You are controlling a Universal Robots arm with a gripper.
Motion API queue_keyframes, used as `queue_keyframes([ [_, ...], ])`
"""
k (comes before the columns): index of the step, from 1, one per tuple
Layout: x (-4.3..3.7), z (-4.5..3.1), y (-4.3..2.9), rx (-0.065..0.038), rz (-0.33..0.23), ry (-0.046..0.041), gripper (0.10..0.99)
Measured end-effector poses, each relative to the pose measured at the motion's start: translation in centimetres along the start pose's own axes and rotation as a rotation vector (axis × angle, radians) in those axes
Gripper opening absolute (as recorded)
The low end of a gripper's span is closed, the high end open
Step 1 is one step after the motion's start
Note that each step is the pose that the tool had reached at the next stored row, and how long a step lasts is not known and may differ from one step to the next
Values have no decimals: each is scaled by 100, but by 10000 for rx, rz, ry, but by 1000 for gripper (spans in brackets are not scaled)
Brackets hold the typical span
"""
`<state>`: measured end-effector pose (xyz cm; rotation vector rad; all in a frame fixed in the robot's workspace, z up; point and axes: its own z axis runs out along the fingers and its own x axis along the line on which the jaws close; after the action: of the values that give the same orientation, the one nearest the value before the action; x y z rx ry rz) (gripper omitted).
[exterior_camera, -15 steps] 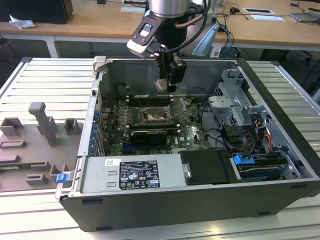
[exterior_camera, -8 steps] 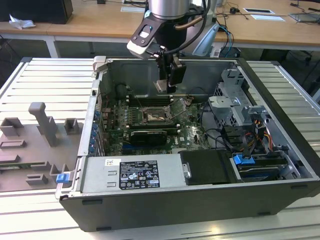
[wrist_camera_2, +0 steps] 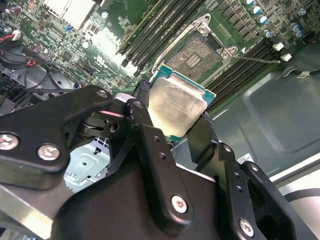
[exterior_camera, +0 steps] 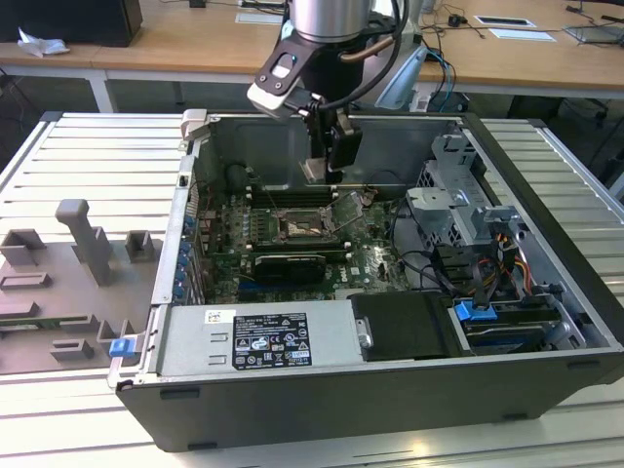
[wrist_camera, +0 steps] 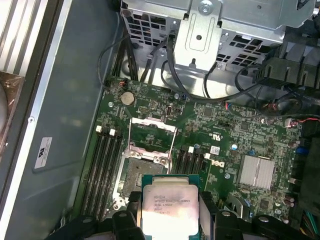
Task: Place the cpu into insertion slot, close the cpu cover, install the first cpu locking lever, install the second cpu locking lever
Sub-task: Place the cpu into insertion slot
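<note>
— What's the biggest thing here?

— An open computer case [exterior_camera: 390, 405], lying on its side on a slatted table [exterior_camera: 88, 146] with its open face up. The arm [exterior_camera: 327, 19] reaches down into it near the back wall.

— And inside the case?

— The green motherboard [wrist_camera: 220, 135] covers the case floor. Long black memory slots [wrist_camera: 105, 165] run on both sides of the insertion slot [wrist_camera: 140, 175].

— What are the jaws doing?

— The gripper [wrist_camera_2: 172, 109] points down at the board. Its two black fingers [wrist_camera_2: 202, 132] pinch the cpu [wrist_camera_2: 176, 102] by two opposite edges.

— Is anything in the slot?

— No. Its dark centre lies bare inside the silvery rim. The cpu cover [wrist_camera: 153, 125] is swung open and stands off the slot on the side toward the drive cage [wrist_camera: 220, 25].

— So where is the cpu?

— It is in the air, clear of the board and apart from the slot. In the exterior view it hangs at the fingertips, higher in the picture than the slot. In the first wrist view it lies just beside the slot, on the edge away from the open cover. I cannot tell how squarely it sits over the slot.

— Which way does it face?

— Its pale silver lid faces the wrist cameras, away from the board, with a thin green border showing around it. It is so nearly square that I cannot pick a long axis. In the first wrist view its edges are turned a little from the slot's rim. I cannot tell whether it is quite level.
</note>
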<state>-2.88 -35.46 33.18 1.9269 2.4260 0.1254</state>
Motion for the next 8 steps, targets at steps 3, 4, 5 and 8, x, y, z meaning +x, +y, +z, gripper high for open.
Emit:
queue_keyframes([
  [3,0,10,-1,-1,23,-2,541],
  [4,0,16,-1,-1,33,-2,541],
  [5,-1,21,-2,-1,46,-4,541],
  [8,-1,34,-3,-1,74,-7,541],
])
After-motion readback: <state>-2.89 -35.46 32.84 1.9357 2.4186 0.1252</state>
